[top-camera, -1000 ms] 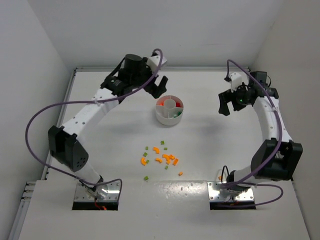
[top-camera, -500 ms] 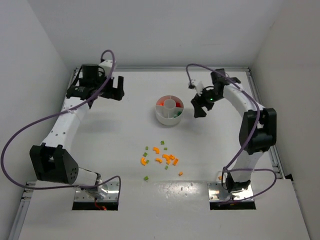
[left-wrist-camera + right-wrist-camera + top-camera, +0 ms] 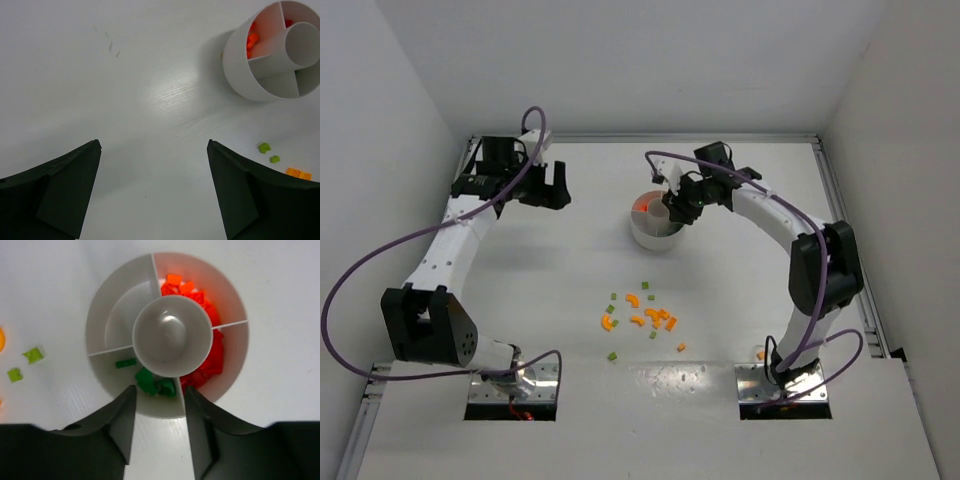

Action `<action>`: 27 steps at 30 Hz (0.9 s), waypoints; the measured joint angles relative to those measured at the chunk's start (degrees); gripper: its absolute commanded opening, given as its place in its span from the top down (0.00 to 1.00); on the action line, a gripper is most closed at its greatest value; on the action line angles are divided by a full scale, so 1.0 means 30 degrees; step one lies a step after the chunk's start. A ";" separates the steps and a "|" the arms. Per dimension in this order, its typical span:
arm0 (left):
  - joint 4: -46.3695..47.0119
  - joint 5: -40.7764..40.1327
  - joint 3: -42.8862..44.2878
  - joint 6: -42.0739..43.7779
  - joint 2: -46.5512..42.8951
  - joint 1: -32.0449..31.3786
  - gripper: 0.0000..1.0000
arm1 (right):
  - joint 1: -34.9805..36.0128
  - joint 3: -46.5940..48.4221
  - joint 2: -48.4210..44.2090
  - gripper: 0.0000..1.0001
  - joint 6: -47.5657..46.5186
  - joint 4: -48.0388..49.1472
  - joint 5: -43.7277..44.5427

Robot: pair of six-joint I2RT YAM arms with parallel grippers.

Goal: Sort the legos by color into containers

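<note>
Inspecting the bench [image 3: 740, 290] finds the round white dish [image 3: 650, 238] standing toward its far middle, with the loose legos [image 3: 642, 315] scattered on the near side of it, well apart from the dish. The scatter is a mix of orange and green bricks. One orange brick [image 3: 760, 355] lies alone close to the right arm's base. The right tool [image 3: 678, 205] hangs directly over the dish. In its wrist view the right tool [image 3: 159, 390] shows its two dark fingers [image 3: 125, 425] drawn to a narrow gap, positioned over the near rim of the dish [image 3: 89, 340], with no brick seen between them. Whether the fingers touch the rim cannot be told. The same view shows the dish split by walls around a central cup [image 3: 172, 335]. Orange bricks [image 3: 187, 287] sit in the far-right compartment, red bricks [image 3: 212, 360] in the compartment next to it on the right, and green bricks [image 3: 150, 380] in the near compartment under the fingertips. Two loose green bricks [image 3: 33, 355] lie on the bench at the left of that view, clear of the dish. The left tool [image 3: 548, 190] is positioned over bare bench to the left of the dish, well apart from it. In its wrist view the left tool [image 3: 153, 145] stands wide, holding nothing, with only the bench surface between the fingers [image 3: 65, 190]. The dish [image 3: 240, 70] appears at the upper right of that view, and two green bricks [image 3: 263, 147] lie below it.
</note>
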 measured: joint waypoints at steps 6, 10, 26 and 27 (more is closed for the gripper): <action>0.0277 0.0889 -0.0437 0.0015 0.0270 -0.0787 0.08 | 0.0503 -0.2477 -0.2586 0.65 -0.1326 0.1450 -0.0903; 0.0262 0.0896 -0.0168 0.0131 0.0736 -0.0794 0.09 | 0.1413 -0.2098 -0.2987 0.65 -0.2076 0.1297 -0.1698; 0.0794 0.1020 -0.1800 0.0503 -0.0488 -0.0794 0.09 | 0.5661 -0.0146 0.1202 0.65 -0.3351 -0.4175 -0.0714; 0.0794 0.1035 -0.1938 0.0488 -0.0619 -0.0794 0.09 | 0.5850 -0.0168 0.1501 0.65 -0.3315 -0.4218 -0.0612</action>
